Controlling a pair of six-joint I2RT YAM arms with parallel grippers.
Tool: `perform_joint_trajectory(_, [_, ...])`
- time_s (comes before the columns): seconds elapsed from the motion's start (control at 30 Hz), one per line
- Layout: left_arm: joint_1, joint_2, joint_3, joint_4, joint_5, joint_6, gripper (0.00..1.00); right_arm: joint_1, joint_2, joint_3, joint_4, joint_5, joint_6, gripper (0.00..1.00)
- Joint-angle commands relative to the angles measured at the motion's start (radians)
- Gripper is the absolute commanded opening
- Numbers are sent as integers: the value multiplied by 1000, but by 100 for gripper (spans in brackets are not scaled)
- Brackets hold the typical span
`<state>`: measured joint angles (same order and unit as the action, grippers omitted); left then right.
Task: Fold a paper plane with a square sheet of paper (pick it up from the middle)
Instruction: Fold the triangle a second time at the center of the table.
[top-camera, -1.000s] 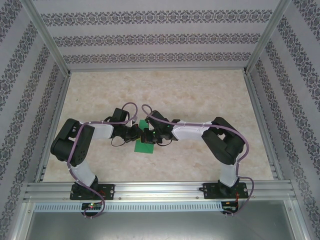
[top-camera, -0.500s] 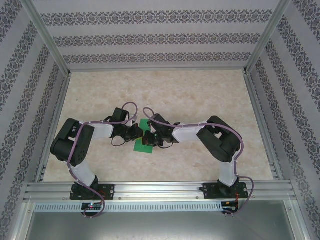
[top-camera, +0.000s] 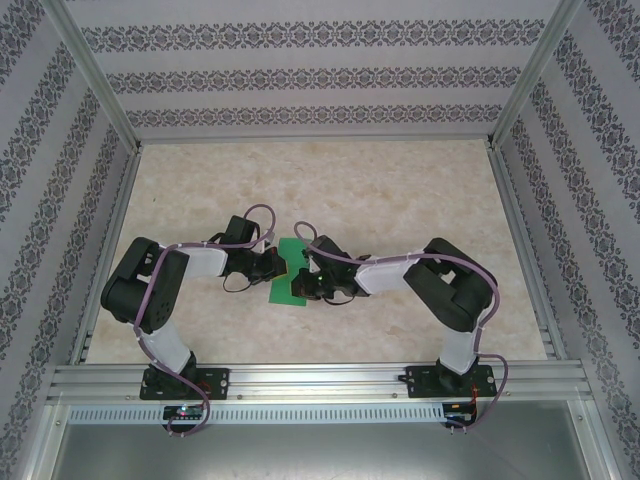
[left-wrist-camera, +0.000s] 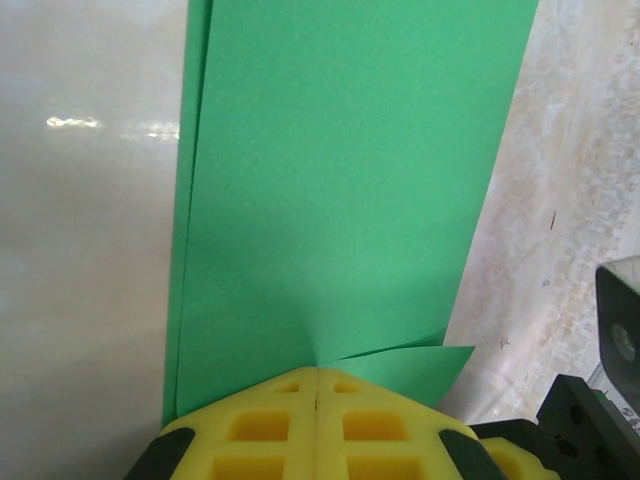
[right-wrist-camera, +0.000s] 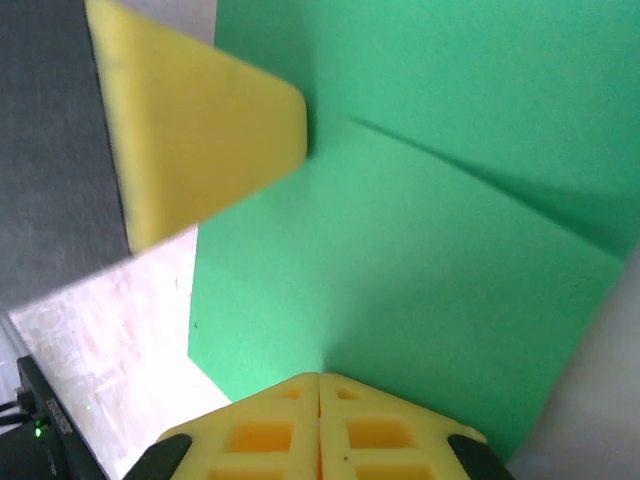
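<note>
The square sheet of paper (top-camera: 288, 278) is bright green and folded into a narrow layered strip, just above the table between the two arms. My left gripper (top-camera: 277, 266) is shut on its left edge. In the left wrist view the yellow pads (left-wrist-camera: 317, 372) pinch the paper (left-wrist-camera: 340, 180) where a small flap sticks out to the right. My right gripper (top-camera: 306, 283) is shut over the folded paper. In the right wrist view its closed tips (right-wrist-camera: 319, 378) are at the sheet's surface, which shows a diagonal crease. The left gripper's yellow finger (right-wrist-camera: 200, 130) shows beyond it.
The beige marble tabletop (top-camera: 400, 200) stretches behind the arms, enclosed by patterned walls and aluminium rails (top-camera: 320, 380). A dark part of the right arm (left-wrist-camera: 600, 400) sits close beside the left gripper. The two wrists are almost touching over the paper.
The right gripper has shifted slightly right and toward the near edge, its elbow swinging outward. More of the green strip shows between the grippers. The left arm has barely moved.
</note>
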<state>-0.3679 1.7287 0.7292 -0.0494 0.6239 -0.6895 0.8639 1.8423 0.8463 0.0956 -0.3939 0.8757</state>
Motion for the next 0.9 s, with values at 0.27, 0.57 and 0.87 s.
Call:
perform_joint_trajectory(0.27, [-4, 37, -28, -64, -120, -15, 3, 34, -125, -133, -97, -25, 8, 10])
perform_joint_trajectory(0.57, [-5, 28, -6, -126, -130, -69, 1, 23, -124, -14, -8, 58, 70, 10])
perform_joint_trajectory(0.87, [-4, 19, 2, -124, -110, -113, 1, 29, 44, 98, 28, 141, 209, 5])
